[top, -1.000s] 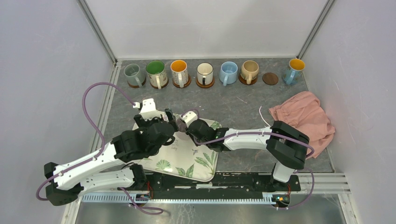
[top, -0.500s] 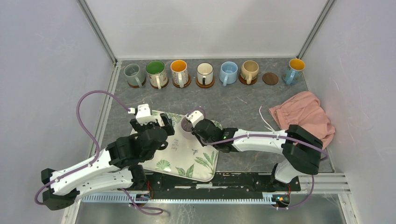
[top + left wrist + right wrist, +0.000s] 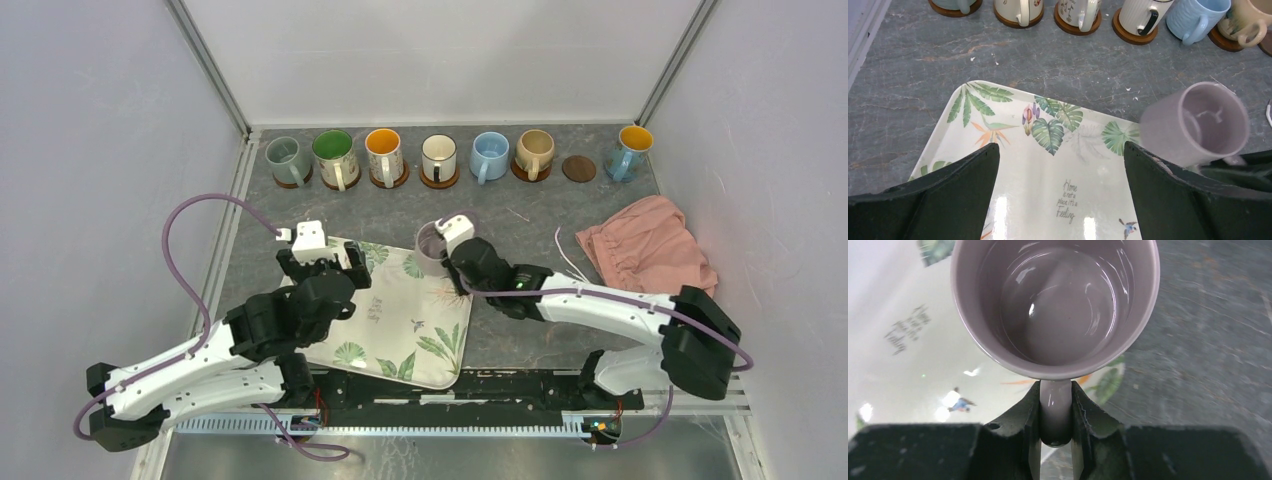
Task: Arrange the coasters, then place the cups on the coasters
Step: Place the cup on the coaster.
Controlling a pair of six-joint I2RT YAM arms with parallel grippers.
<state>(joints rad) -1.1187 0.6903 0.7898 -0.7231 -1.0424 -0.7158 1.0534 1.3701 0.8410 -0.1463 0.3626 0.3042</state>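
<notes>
Since a second ago the right end effector (image 3: 450,248) has swung off the leaf-print tray (image 3: 400,345) toward the back row, carrying the pale pink cup (image 3: 432,243). The left end effector (image 3: 323,262) has backed off and hangs over the tray, fingers spread wide, nothing between them.

Right fingers are pinched on the cup's handle (image 3: 1055,412). The cup is upright just ahead of them, mouth up, apparently lifted off the surface. Pinching the handle leaves the cup's base free for setting down.

A bare dark brown coaster (image 3: 578,168) lies well ahead and to the right of that end effector, between the tan cup (image 3: 535,152) and the blue cup (image 3: 630,150). Likely the target, since it's the only unfilled coaster I can see.
</notes>
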